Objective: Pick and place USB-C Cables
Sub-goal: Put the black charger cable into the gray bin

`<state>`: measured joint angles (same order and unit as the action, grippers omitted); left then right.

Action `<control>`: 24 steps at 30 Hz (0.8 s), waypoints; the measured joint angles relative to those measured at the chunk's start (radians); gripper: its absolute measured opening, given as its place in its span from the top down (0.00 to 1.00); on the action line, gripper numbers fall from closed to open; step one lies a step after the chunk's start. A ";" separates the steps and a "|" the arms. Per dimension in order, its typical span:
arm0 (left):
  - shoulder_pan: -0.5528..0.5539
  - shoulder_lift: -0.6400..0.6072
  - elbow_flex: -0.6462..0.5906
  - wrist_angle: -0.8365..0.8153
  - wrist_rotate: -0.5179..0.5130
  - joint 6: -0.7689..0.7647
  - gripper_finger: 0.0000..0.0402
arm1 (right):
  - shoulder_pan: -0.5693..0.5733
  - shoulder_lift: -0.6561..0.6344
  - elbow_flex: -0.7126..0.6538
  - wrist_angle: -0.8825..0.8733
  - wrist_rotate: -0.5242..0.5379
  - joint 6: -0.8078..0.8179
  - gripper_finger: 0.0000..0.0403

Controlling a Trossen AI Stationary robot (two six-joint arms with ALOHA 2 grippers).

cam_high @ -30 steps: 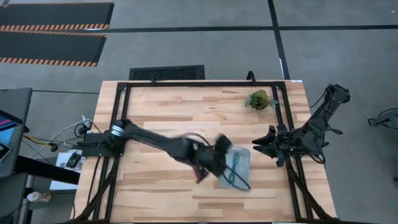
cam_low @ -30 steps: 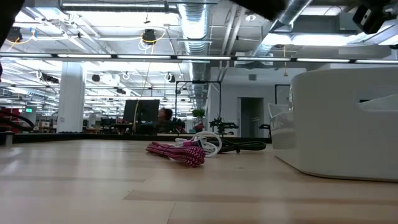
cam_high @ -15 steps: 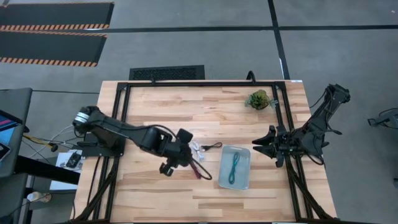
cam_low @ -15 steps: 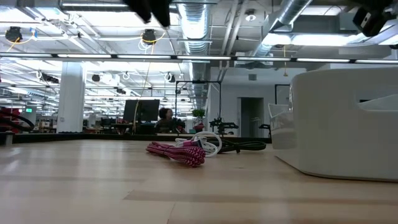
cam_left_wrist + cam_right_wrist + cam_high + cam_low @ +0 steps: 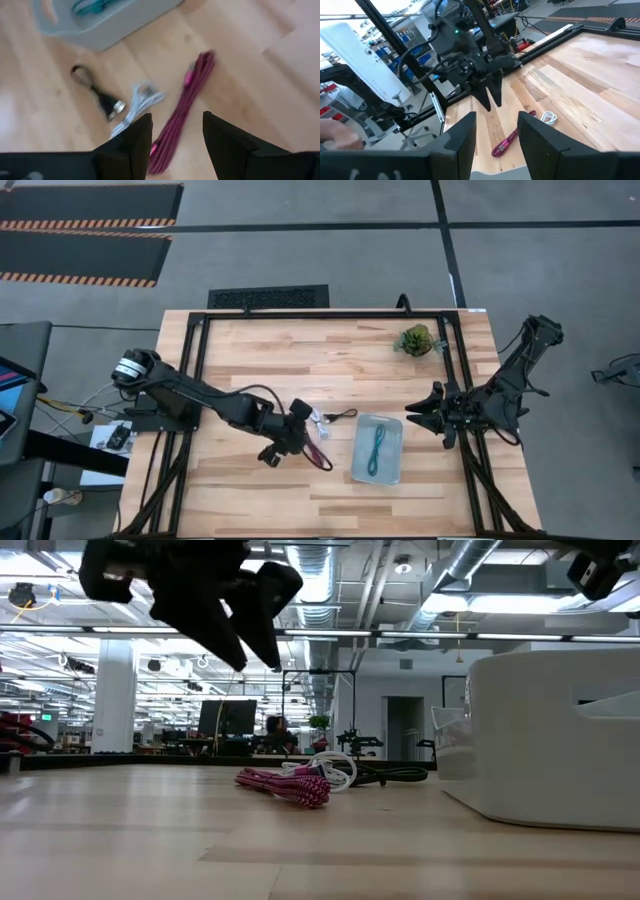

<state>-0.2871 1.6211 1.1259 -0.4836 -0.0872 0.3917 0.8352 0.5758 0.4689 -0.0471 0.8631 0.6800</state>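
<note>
My left gripper [image 5: 304,432] hangs open above the table, over the upper end of the dark red cable [image 5: 320,454]. In the left wrist view the dark red cable [image 5: 184,105] lies flat ahead of my open left gripper [image 5: 177,137], with the white cable [image 5: 138,101] and the black cable [image 5: 96,89] beside it. The low view shows my left gripper [image 5: 250,658] well above the cables. The teal cable [image 5: 377,448] lies inside the pale blue tray [image 5: 392,470]. My right gripper [image 5: 413,413] waits open at the table's right edge.
A small green spiky plant [image 5: 415,340] stands near the table's far right corner. The tray wall [image 5: 560,740] fills the right of the low view. The white cable [image 5: 318,420] and black cable [image 5: 341,416] lie between my left gripper and the tray. Bare wood lies left and near.
My left gripper has swung from above the tray toward the table's left, coming over the loose cables, and has then come down lower, entering the low view from above. The teal cable stays in the tray. The other cables have not moved.
</note>
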 joint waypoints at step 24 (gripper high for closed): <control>0.099 -0.009 0.005 -0.052 0.203 -0.247 0.60 | -0.441 0.293 0.231 -0.120 -0.328 -0.261 0.58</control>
<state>-0.1878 1.6121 1.1309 -0.5358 0.1157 0.1447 0.3938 0.8688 0.7003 -0.1672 0.5348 0.4193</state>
